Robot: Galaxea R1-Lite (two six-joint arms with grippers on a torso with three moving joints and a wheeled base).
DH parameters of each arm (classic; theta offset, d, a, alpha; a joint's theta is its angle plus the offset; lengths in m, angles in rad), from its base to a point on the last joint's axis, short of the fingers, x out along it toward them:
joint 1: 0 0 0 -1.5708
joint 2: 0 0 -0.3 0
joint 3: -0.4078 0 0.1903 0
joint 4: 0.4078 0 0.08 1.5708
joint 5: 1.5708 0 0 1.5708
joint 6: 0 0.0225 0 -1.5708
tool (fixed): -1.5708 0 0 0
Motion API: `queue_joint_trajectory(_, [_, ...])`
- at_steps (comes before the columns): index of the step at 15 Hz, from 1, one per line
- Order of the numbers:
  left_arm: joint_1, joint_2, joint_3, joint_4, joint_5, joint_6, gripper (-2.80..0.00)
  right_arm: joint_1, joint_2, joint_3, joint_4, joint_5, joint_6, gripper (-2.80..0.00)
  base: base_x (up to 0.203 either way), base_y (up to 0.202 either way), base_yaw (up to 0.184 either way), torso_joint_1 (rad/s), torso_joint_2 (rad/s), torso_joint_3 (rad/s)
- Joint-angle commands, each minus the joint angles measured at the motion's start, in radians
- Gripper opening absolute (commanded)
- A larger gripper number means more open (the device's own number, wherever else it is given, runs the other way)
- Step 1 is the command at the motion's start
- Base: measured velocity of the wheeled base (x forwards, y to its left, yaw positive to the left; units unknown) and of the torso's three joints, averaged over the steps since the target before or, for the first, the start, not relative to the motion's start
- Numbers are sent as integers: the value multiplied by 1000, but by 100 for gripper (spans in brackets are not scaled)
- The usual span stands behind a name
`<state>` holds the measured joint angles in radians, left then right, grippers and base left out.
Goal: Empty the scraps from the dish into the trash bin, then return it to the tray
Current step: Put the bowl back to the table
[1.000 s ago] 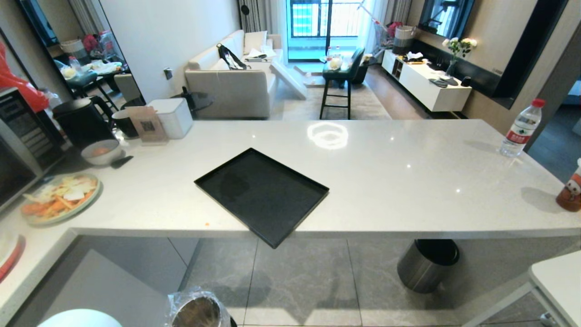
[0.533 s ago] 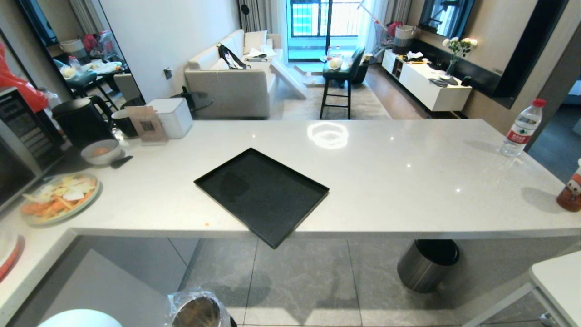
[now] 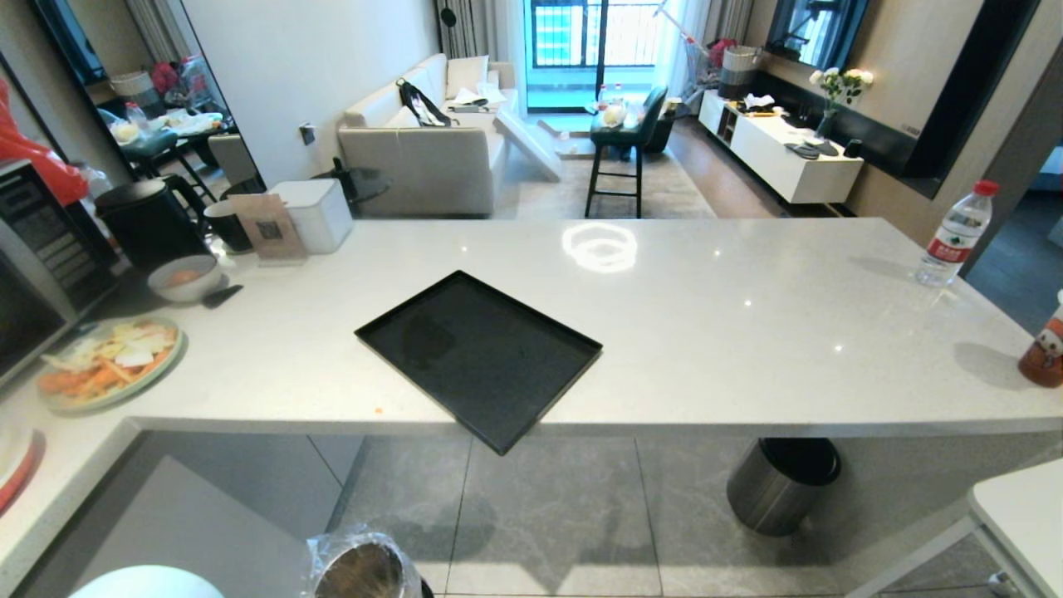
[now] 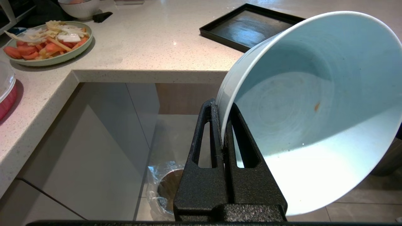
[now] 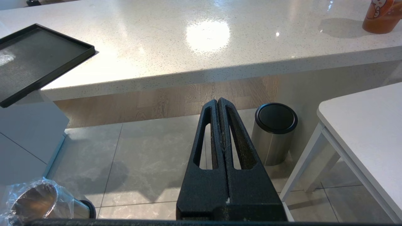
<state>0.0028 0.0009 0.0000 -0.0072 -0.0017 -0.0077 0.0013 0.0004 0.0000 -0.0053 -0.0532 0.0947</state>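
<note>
My left gripper is shut on the rim of the dish, a pale blue-white bowl held tilted below the counter's edge. Of the scraps only one tiny orange bit clings inside it. The trash bin, shiny metal with a crinkled clear liner, stands on the floor below and beside the fingers. In the head view the dish and trash bin show at the bottom edge. The black tray lies bare on the counter, one corner over the edge. My right gripper hangs shut and holds nothing above the floor.
A pale-green plate of orange and white slices and a grey-white bowl sit at the counter's left. A dark-grey cylinder with a black top stands under the counter. A water bottle is far right, a white table near right.
</note>
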Motion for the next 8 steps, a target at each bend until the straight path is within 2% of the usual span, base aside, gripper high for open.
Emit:
queue_joint_trajectory(1, [0,1,0,0,-1,0,-280,0,0,0,-1,0,0,-280,0,0,0,0,0,0])
queue_joint_trajectory(5, [0,1,0,0,-3,2,-280,0,0,0,-1,1,0,-280,16,0,0,-1,0,1])
queue_joint_trajectory(8, [0,1,0,0,-3,3,-280,0,0,0,-1,1,0,-280,183,0,0,2,1,1])
